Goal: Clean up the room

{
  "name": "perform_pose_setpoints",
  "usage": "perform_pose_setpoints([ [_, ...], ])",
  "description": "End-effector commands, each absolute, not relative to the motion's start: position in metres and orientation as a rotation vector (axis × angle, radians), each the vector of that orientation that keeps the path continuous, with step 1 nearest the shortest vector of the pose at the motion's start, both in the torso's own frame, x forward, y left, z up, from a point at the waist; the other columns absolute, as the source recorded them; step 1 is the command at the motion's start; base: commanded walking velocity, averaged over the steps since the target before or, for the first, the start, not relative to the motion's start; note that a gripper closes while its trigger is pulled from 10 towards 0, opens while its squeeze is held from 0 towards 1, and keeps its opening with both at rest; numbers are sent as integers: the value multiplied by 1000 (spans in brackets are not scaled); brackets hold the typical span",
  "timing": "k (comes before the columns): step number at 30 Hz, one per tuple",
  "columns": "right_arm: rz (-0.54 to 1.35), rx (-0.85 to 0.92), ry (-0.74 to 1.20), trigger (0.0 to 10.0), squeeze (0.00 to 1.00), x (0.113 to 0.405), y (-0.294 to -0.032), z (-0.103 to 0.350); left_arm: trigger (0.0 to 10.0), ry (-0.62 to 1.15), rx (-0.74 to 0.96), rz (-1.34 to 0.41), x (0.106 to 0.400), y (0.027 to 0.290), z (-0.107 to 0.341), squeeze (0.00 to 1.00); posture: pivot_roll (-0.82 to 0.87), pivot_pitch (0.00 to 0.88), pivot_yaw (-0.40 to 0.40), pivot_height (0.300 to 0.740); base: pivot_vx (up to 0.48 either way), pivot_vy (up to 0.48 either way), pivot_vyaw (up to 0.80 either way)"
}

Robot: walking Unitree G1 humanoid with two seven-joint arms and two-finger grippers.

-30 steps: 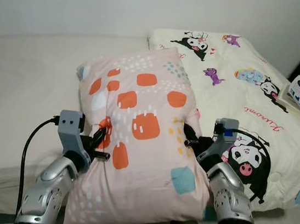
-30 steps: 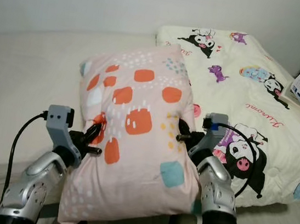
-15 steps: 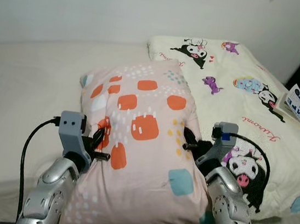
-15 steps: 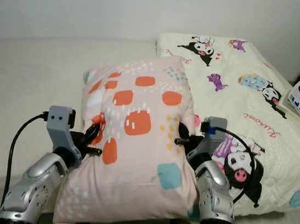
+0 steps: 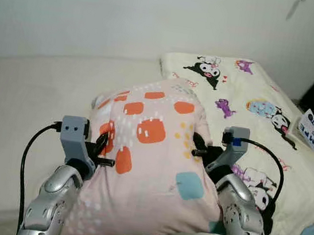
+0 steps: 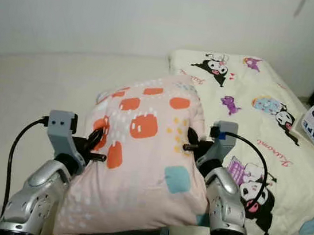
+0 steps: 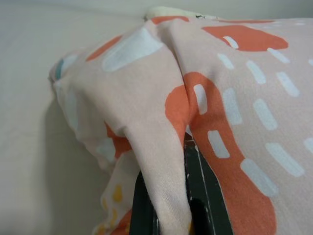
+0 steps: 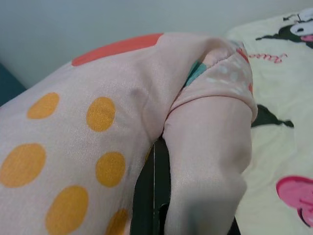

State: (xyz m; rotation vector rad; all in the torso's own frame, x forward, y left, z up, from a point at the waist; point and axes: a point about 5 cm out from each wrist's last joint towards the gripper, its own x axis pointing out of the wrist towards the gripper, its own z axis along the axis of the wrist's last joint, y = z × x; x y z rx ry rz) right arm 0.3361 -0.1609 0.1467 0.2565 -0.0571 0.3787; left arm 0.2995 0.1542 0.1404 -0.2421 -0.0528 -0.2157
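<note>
Soft pink pillow with orange and teal blocks point(image 5: 152, 152) held up off cream bed sheet point(image 5: 19, 105), pinched at both side edges. Left gripper point(image 5: 104, 150) clamped on fold of fabric at pillow's left edge, black fingers point(image 7: 198, 196) closed over cloth in left wrist view. Right gripper point(image 5: 198, 149) clamped on right edge, fabric bunched over fingers point(image 8: 155, 191). Two-sided hold likely to keep limp pillow flat and stop sagging during carry. Cream cartoon-print quilt point(image 5: 262, 108) lying beside, under pillow's right corner. Black-and-white printed open book at quilt's right edge. Probably mid-carry toward head of bed.
</note>
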Motion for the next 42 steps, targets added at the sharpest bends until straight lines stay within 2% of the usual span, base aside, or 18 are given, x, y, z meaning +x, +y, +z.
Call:
perform_pose_setpoints([
  [1, 413, 245, -89, 10000, 0, 335, -156, 154, 10000, -109, -242, -233, 297, 150, 150, 0, 3, 124, -17, 699, 0, 0, 0],
  [12, 422, 237, -86, 10000, 0, 334, -154, 155, 10000, -116, -249, -241, 294, 149, 150, 0, 2, 122, -22, 739, 0, 0, 0],
  [33, 415, 211, -34, 10000, 0, 329, -143, 137, 10000, -77, -238, -188, 288, 152, 137, 0, 6, 111, -32, 740, 0, 0, 0],
  [38, 386, 192, 93, 10000, 0, 321, -141, 109, 10000, -22, -177, -123, 287, 152, 120, 0, 6, 102, -29, 740, 0, 0, 0],
  [42, 364, 223, 124, 10000, 0, 317, -141, 100, 10000, -3, -182, -123, 286, 149, 114, 0, 7, 100, -29, 740, 0, 0, 0],
])
